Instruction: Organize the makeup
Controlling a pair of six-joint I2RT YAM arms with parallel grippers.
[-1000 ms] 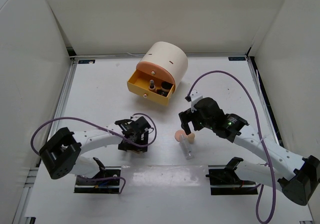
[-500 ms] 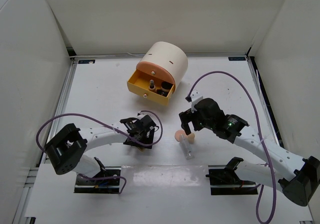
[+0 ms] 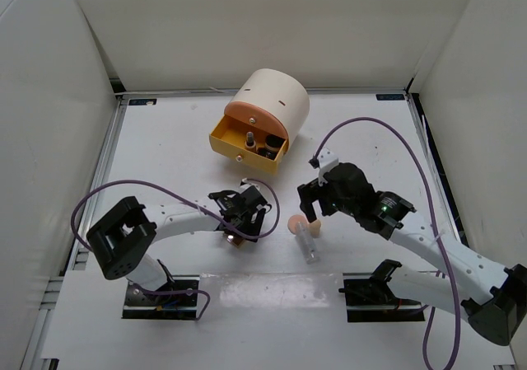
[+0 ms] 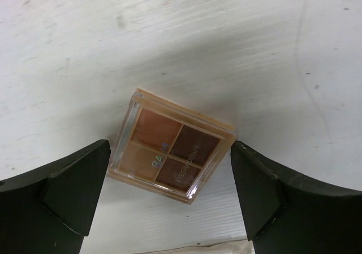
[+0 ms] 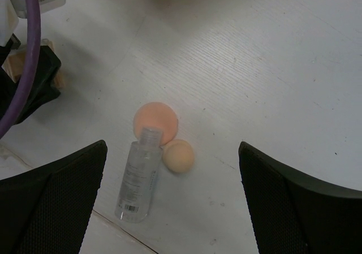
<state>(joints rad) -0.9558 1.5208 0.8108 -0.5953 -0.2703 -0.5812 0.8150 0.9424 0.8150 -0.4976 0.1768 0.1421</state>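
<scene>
The left wrist view alone shows the whole palette (image 4: 171, 154). It is one square case with a clear lid and four pans, two orange-tan on the left and two dark brown on the right. It lies flat on the white table (image 4: 237, 44) at the centre of the frame, turned cornerwise. The left gripper (image 3: 242, 222) has its jaws wide apart: one black finger (image 4: 62, 197) shows at lower left and the other at lower right. The palette lies between them and touches neither. In the top view this gripper sits below and left of centre and covers the palette, except a brown corner at its lower edge.

The right wrist view shows two peach sponges, a larger flat one (image 5: 156, 120) and a smaller round one (image 5: 178, 155) just beside it. One clear tube (image 5: 137, 181) lies with its cap end against the larger sponge. The right gripper (image 3: 308, 212) is also spread wide above them, gripping nothing. From the top both sponges show plainly.

Only the top view shows the cream cylinder box (image 3: 276, 98), upper centre, with one yellow drawer (image 3: 247, 161) pulled open. The few small dark items inside are too small to name.

A purple cable (image 5: 31, 50) crosses the upper left of the right wrist view, cut off by the frame.
</scene>
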